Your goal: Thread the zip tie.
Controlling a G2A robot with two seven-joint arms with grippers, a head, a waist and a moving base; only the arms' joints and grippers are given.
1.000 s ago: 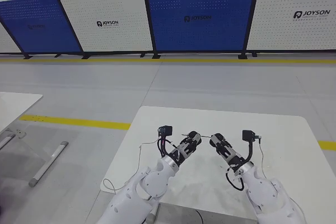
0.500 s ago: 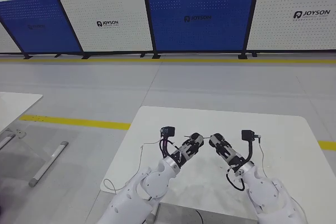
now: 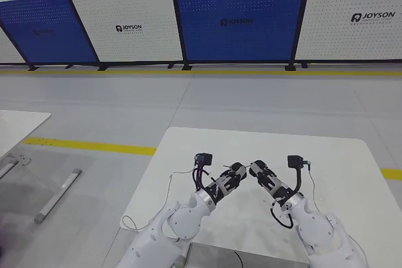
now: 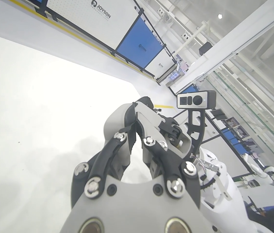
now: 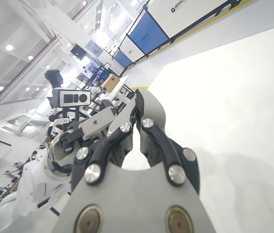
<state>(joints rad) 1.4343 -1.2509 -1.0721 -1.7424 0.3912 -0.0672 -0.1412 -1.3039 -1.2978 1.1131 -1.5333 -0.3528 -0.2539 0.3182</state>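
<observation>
Above the middle of the white table [image 3: 325, 177], my left gripper [image 3: 238, 167] and right gripper [image 3: 254, 165] point at each other, tips almost touching. A thin dark strip, the zip tie [image 3: 225, 163], sticks out beside the left gripper's tip. In the left wrist view the left gripper [image 4: 135, 112] has its toothed pads pressed together, and the right gripper's tip [image 4: 149, 102] sits just behind it. In the right wrist view the right gripper [image 5: 137, 99] is also shut. Whatever lies between its pads is hidden. The left gripper [image 5: 107, 107] is close alongside it.
The tabletop [image 4: 42, 98] under both arms is bare white. A loose cable [image 3: 130, 221] hangs off the table's left edge. A second table [image 3: 13, 127] stands off to the left across the floor, and panel walls [image 3: 241, 30] stand far behind.
The left gripper has crept to the right toward the right gripper, and the gap between the two tips has narrowed. The right arm has barely shifted.
</observation>
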